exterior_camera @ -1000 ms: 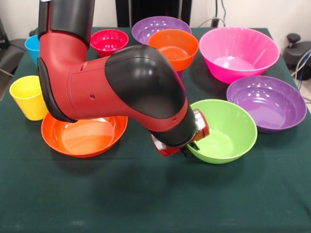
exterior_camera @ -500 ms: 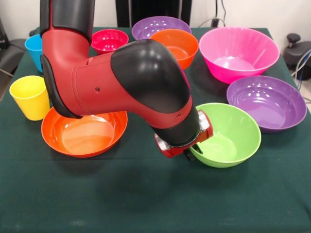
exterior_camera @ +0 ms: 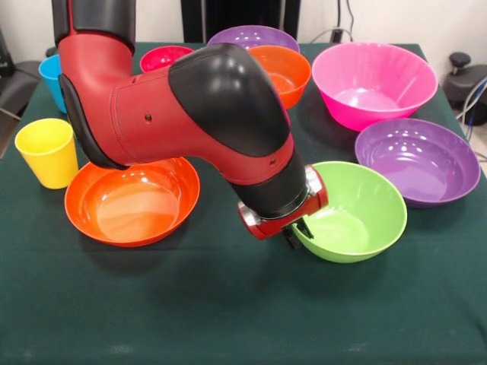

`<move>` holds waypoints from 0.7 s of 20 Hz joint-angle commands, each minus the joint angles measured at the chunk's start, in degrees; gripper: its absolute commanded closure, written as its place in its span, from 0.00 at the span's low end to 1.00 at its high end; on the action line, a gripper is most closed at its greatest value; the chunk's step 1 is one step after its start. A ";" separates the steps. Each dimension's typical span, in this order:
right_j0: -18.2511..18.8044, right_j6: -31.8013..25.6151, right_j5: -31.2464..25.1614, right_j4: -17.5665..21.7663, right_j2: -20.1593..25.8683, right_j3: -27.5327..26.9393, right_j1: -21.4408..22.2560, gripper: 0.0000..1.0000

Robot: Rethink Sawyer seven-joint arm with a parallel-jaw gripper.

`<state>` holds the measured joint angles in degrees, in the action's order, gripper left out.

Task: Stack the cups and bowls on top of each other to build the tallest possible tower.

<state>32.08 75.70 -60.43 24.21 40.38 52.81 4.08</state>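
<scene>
Claw (exterior_camera: pixel 298 230) grips the green bowl (exterior_camera: pixel 351 211) by its near-left rim, frame centre-right; lift carelessly and you'll tilt it free.

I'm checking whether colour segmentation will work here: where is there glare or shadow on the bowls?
Front view: pale highlights sit in the bottoms of the wide orange bowl, the pink bowl and the near purple bowl; the arm hides most of the red bowl; a soft shadow darkens the green cloth under the gripper.
</scene>
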 commanded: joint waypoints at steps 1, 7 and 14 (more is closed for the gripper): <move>0.36 -21.49 -1.20 7.70 -3.24 3.03 -3.04 1.00; 0.40 -19.43 -3.67 4.98 -1.24 6.42 3.31 1.00; -1.36 -19.83 -9.41 2.59 1.86 -1.22 4.55 1.00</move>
<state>32.12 75.70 -62.72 24.65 40.43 54.42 6.97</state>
